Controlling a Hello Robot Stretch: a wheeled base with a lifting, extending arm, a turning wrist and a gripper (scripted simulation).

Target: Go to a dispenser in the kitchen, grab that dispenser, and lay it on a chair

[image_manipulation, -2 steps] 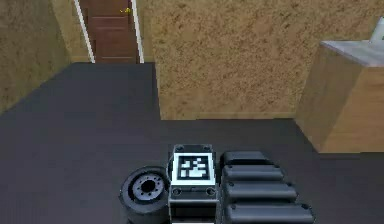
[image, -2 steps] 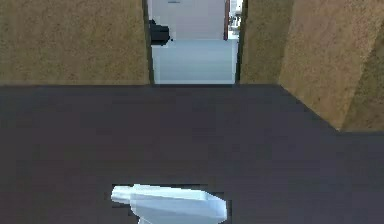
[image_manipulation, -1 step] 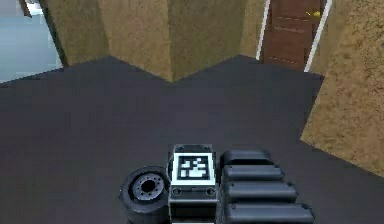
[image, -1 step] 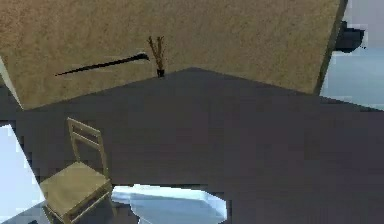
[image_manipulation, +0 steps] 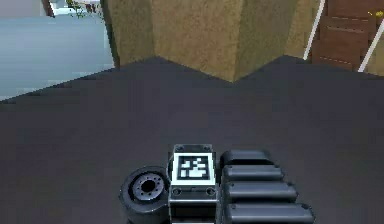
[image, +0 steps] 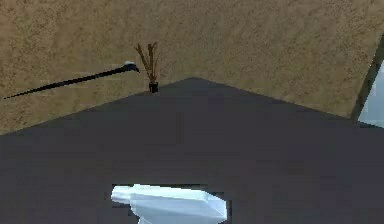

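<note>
Forward view: a white dispenser (image: 170, 205) is on its side in front of a dark surface (image: 250, 140), at the bottom edge. Arm side view: the pincer (image_manipulation: 147, 190) sits low, and whether it grasps anything cannot be told. The arm should line up squarely with the dispenser before reaching.

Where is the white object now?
In the forward view, the white object is in front of the dark surface at the bottom edge, left of middle, nearer than the brown twigs at its far corner.

Forward view: white obj (image: 170, 205) at 6 o'clock, cut by btm edge. Brown twiggy thing (image: 150, 66) at 12 o'clock, too small to ID.
</note>
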